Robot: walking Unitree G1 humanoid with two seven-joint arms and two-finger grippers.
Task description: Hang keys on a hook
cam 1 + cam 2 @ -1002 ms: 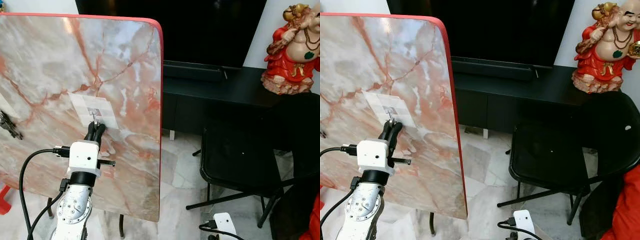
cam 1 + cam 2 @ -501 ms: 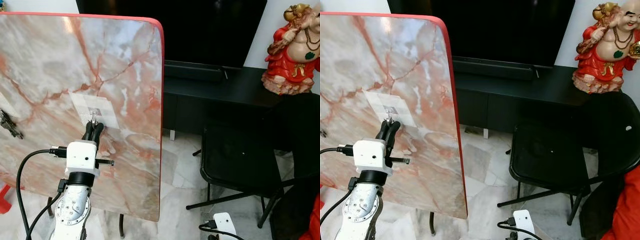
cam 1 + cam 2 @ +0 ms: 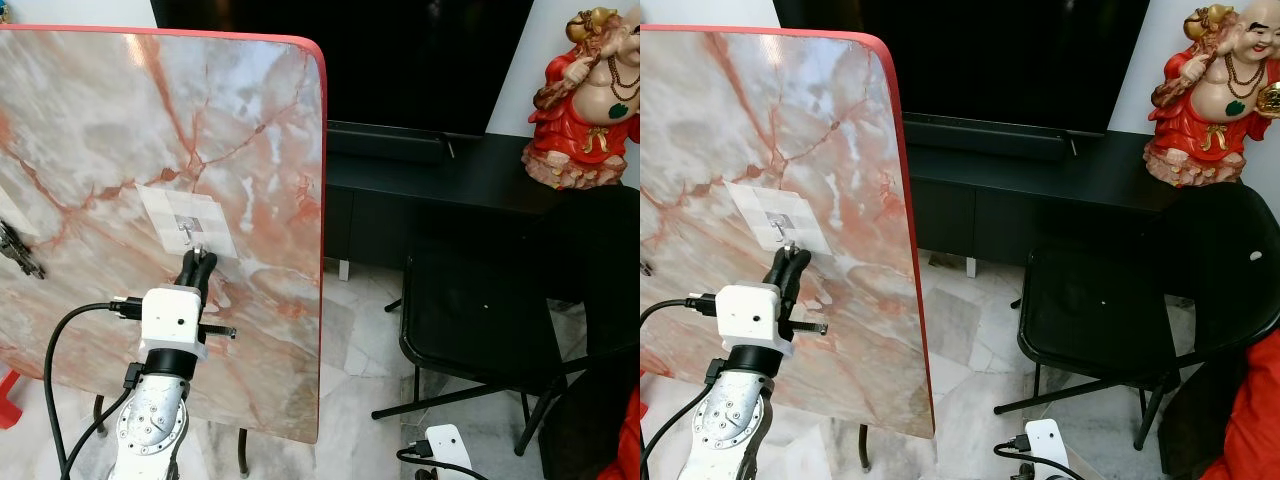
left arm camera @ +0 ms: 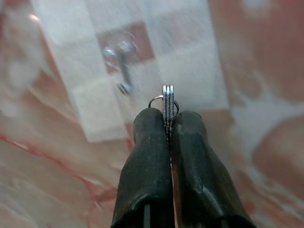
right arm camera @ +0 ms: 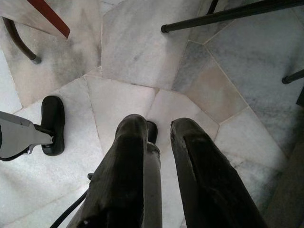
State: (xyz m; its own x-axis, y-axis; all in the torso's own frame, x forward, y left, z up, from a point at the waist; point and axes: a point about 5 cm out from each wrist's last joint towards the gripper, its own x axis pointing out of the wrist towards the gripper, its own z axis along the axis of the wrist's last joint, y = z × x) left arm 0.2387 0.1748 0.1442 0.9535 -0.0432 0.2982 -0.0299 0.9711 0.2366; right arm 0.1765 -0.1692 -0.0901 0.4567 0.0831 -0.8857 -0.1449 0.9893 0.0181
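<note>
A small metal hook [image 3: 186,228] sits on a clear adhesive patch [image 3: 212,232] stuck to the upright marble board [image 3: 120,120]. My left gripper [image 3: 197,258] is just below and slightly right of the hook, shut on the keys. In the left wrist view the key ring and key edges [image 4: 167,100] stick out between the fingertips, beside the hook [image 4: 124,71] and apart from it. My right gripper [image 5: 159,126] hangs low, open, pointing at the marble floor.
The board's red edge [image 3: 322,250] runs down beside a black chair [image 3: 480,320]. Behind it stand a black TV console [image 3: 420,180] and a red statue [image 3: 590,90]. A black latch [image 3: 20,250] is fixed at the board's left.
My left gripper has dropped a little and shifted right with the keys. Its fingertips were up at the hook; now the hook shows uncovered above them.
</note>
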